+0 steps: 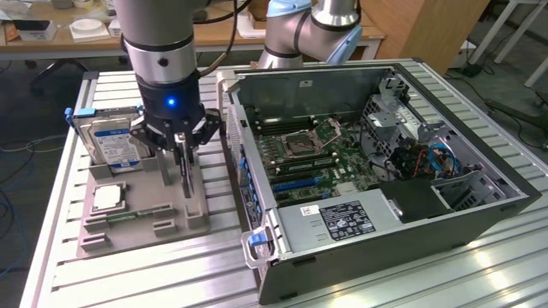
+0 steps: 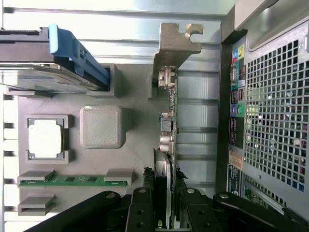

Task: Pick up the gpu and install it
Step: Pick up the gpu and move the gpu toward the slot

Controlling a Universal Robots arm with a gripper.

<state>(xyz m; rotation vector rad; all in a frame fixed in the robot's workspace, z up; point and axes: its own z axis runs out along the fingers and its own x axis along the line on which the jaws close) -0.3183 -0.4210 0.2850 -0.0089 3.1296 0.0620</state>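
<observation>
Your jaws pinch the top edge of the gpu, upright just above the grey parts tray beside the open computer case. That narrow pinch could let it pivot, or its bracket snag the case wall.

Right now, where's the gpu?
Exterior view's left: the gpu hangs on edge just above the gray holder, between the hard drive and the PC case, gripper shut on it.

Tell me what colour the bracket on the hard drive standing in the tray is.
The bracket is blue, clearest in the wrist view.
</observation>
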